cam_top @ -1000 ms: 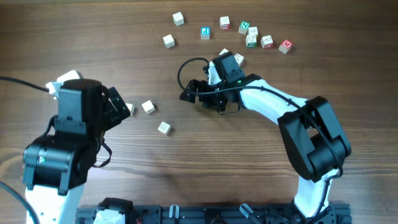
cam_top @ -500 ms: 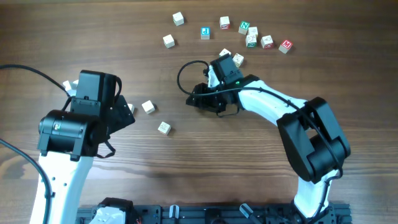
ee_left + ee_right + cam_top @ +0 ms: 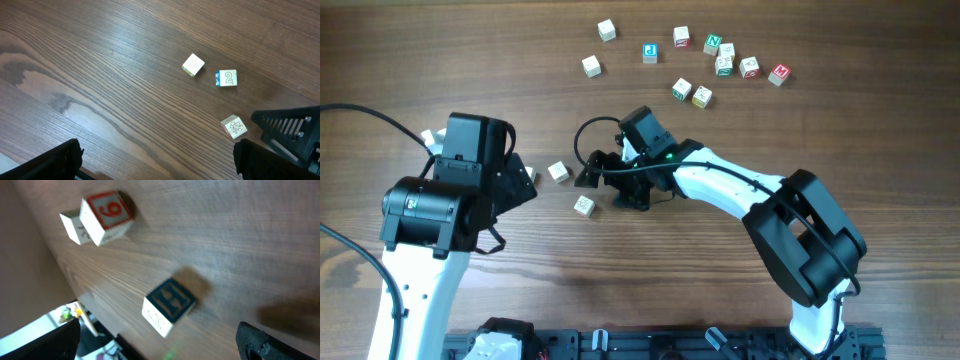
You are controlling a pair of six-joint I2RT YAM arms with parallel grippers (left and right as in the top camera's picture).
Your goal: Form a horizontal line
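- No line yet. The cubes on the desk [image 3: 440, 40] are all loose, and from above none sit edge to edge in a row.
- In the overhead view most of them are scattered along the top of the frame, right of centre. Among them are a blue-letter cube [image 3: 650, 52], a green-letter cube [image 3: 712, 44] and a red-letter cube [image 3: 779, 73].
- Left of centre there's a cream cube [image 3: 557, 171]. A lower cube [image 3: 583, 205] sits down and to the right of it, and the two are apart.
- The right pincer [image 3: 600, 190] is mid-frame, with the lower cube just beside it on its lower left.
- The left pincer [image 3: 525, 183] is over at the left, and the cream cube lies between the two pincers.
- In the left wrist view the left pincer is spread wide and holding nothing, with its fingers [image 3: 50, 162] down in the bottom corners.
- In the upper right of that view there's a plain cube [image 3: 193, 64] with a "2" cube [image 3: 227, 78] just right of it, not touching. A picture cube [image 3: 234, 126] sits lower, near a black ribbed part [image 3: 285, 122] at the right edge.
- In the right wrist view the right pincer is wide as well and holding nothing, again with its fingers [image 3: 272, 342] out at the bottom corners.
- An "H" cube [image 3: 169, 305] sits mid-frame there, turned corner-on. A "9" cube [image 3: 106, 211] is in the upper left with something pale against its left side. I can't tell if that's its own face or a second cube.
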